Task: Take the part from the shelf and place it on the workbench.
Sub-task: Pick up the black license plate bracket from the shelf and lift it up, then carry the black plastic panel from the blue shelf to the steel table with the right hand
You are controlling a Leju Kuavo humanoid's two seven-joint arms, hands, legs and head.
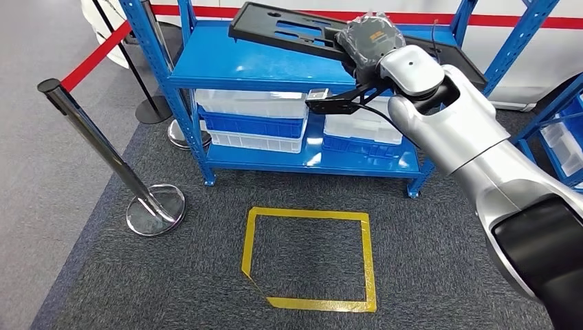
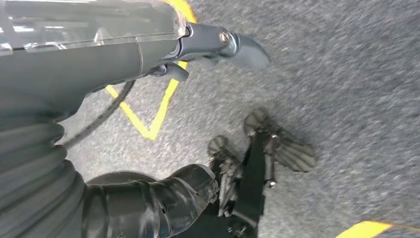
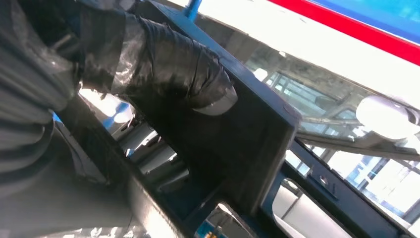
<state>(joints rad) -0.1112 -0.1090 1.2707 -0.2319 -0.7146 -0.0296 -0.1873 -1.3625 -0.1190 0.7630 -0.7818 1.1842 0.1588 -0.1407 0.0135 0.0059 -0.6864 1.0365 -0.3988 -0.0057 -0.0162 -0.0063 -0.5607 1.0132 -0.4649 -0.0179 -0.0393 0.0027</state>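
The part (image 1: 289,31) is a flat black frame with cut-outs, held tilted in the air in front of the blue shelf (image 1: 234,65). My right hand (image 1: 371,38) grips its near edge, arm stretched forward from the right. In the right wrist view the dark fingers (image 3: 168,64) wrap over the black frame (image 3: 252,144). My left hand (image 2: 99,64) hangs over the grey carpet, holding nothing, with its thumb (image 2: 245,49) apart from the dark fingers (image 2: 178,196).
White and blue bins (image 1: 251,113) fill the shelf's lower levels. A yellow tape square (image 1: 309,258) marks the carpet in front of the shelf. A chrome stanchion (image 1: 89,130) with red rope stands to the left, and another blue rack (image 1: 557,130) at the right edge.
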